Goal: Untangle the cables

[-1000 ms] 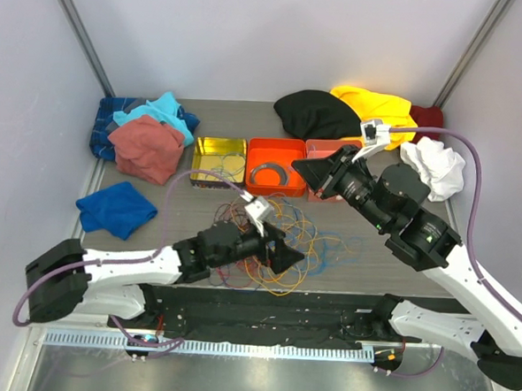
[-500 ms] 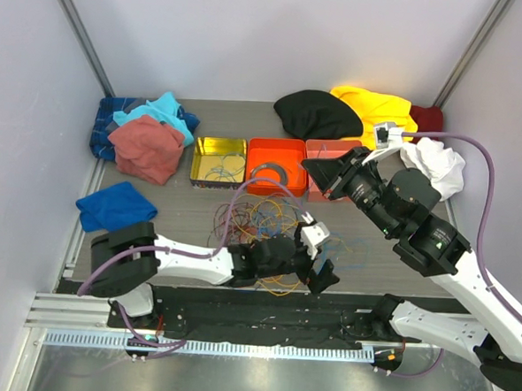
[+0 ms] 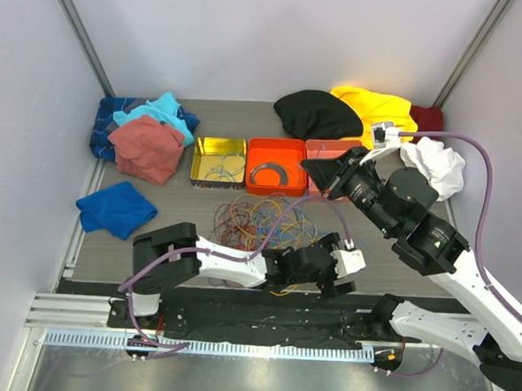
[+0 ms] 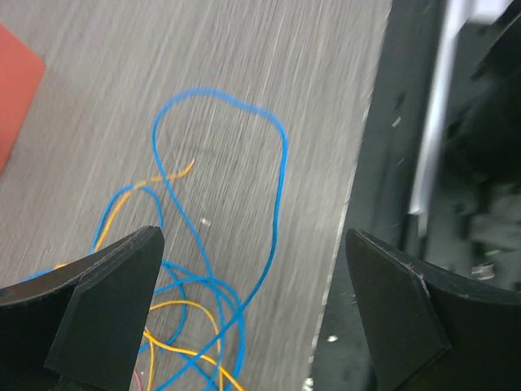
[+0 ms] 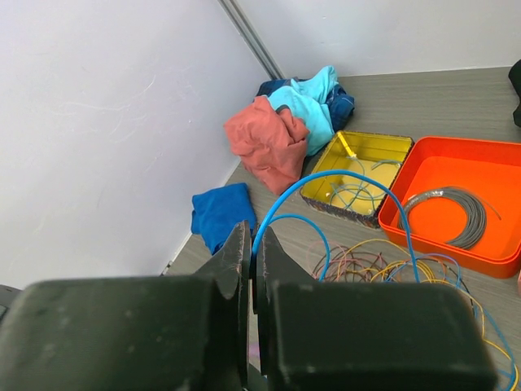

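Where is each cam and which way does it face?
Top external: above and behind the bases, looking down on the table; left arm and right arm both show, plus the cables.
Left wrist: low by the table's near edge, looking down on part of the cables; open left gripper frames the view.
Right wrist: raised on the right, facing left across the table; right gripper shut on a blue cable.
Shared: top and right wrist both show the yellow tray, the orange tray and the cables.

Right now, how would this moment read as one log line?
left gripper: open, empty | right gripper: shut on blue cable | cables: tangled on table
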`<state>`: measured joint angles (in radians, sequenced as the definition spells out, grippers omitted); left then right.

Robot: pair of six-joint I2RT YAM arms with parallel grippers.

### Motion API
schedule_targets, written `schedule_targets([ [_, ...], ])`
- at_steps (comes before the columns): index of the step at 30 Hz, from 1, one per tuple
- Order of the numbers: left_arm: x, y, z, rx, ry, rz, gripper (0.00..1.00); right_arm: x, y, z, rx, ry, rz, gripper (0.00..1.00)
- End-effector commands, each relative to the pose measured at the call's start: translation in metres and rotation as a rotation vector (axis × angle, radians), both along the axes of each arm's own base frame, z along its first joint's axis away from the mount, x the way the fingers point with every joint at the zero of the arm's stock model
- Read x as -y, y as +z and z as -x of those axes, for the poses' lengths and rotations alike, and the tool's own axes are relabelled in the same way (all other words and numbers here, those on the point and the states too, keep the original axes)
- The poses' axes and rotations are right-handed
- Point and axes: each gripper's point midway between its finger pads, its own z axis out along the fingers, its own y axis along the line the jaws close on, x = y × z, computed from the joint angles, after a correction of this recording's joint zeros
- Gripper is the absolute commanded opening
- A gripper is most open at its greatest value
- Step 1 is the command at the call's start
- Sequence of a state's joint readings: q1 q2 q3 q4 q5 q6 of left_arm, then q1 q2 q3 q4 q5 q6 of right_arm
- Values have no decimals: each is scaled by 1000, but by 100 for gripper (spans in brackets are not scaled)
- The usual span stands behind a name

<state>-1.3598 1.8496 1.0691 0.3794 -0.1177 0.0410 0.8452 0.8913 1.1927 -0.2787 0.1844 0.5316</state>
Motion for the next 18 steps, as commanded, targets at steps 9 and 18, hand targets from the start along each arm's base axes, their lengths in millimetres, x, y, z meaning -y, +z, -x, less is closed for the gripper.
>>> schedule_targets([
  [9,6,-2,-28,83,63,-20,42,-1,6,2,16,8,-12,1],
  [18,-57,111,-19,59,177,188,0,8,6,2,28,-22,-5,1],
])
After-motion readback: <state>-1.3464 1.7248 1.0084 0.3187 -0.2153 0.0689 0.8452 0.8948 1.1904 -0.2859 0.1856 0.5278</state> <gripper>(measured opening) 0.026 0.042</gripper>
